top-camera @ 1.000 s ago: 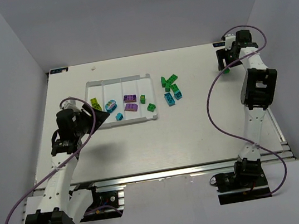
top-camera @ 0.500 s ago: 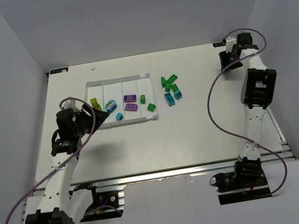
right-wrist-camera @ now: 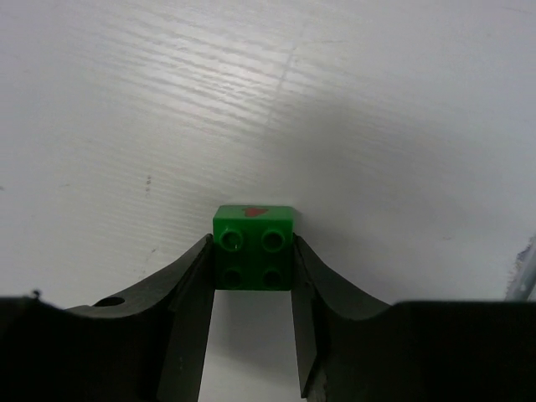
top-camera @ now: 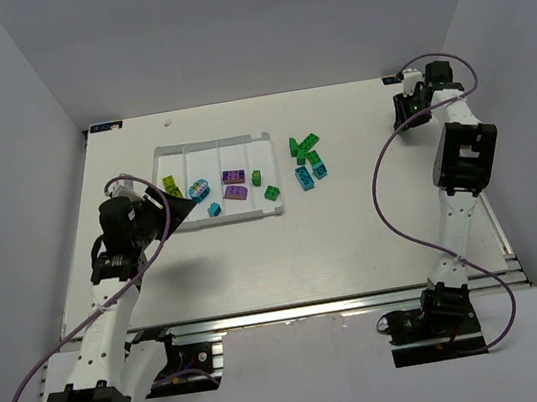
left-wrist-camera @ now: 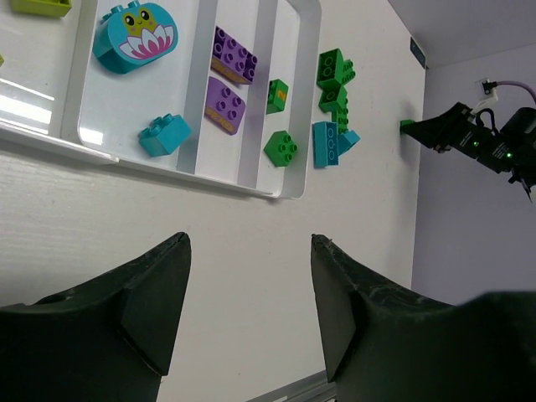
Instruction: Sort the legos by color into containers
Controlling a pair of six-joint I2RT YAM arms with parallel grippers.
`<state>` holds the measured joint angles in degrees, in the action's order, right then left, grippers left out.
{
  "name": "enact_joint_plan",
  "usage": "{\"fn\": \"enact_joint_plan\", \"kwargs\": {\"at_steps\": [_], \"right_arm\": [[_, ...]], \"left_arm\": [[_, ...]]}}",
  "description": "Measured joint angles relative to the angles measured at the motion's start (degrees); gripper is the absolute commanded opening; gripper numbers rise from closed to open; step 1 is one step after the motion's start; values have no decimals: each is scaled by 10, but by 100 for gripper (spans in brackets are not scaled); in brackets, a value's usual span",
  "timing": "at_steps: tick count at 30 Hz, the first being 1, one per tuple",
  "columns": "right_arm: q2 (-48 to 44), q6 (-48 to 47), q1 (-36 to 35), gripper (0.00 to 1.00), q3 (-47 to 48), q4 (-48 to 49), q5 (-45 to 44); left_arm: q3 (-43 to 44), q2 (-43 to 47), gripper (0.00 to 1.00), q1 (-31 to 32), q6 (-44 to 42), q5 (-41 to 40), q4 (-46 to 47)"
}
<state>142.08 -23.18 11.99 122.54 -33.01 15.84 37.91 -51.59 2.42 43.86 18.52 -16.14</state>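
White table (right-wrist-camera: 126, 100); green brick (right-wrist-camera: 254, 248) in right gripper (right-wrist-camera: 251, 255), clearest wrist-side.

loose bricks (top-camera: 307, 160) lie just right of the tray (top-camera: 241, 150); a lone brick (right-wrist-camera: 254, 247) sits far right in the right claw (right-wrist-camera: 252, 255).

My three cameras

Top camera: above and behind me, looking down on the whole table (top-camera: 355, 239). Left wrist camera skims low past my left pincer (left-wrist-camera: 249, 243) to the tray (left-wrist-camera: 310, 100) at 12 o'clock, which the top view shares. Right wrist camera sits close over the green lego (right-wrist-camera: 254, 251) in my right pincer (right-wrist-camera: 253, 243).
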Motion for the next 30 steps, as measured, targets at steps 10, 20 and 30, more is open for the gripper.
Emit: {"fn": "enact_joint_plan", "kwargs": {"at_steps": [10,20,30], "right_arm": [[-203,-59,-35,0,-184,-2,202],[-301,-101,-261,0,-203,-10,326],[-218,-50,-401,0,-192,-8,243]], "left_arm": [[0,17,69,0,8,1,16],[-8,45,70,0,12,2,16],[-27,99,70,0,12,1,-12]]}}
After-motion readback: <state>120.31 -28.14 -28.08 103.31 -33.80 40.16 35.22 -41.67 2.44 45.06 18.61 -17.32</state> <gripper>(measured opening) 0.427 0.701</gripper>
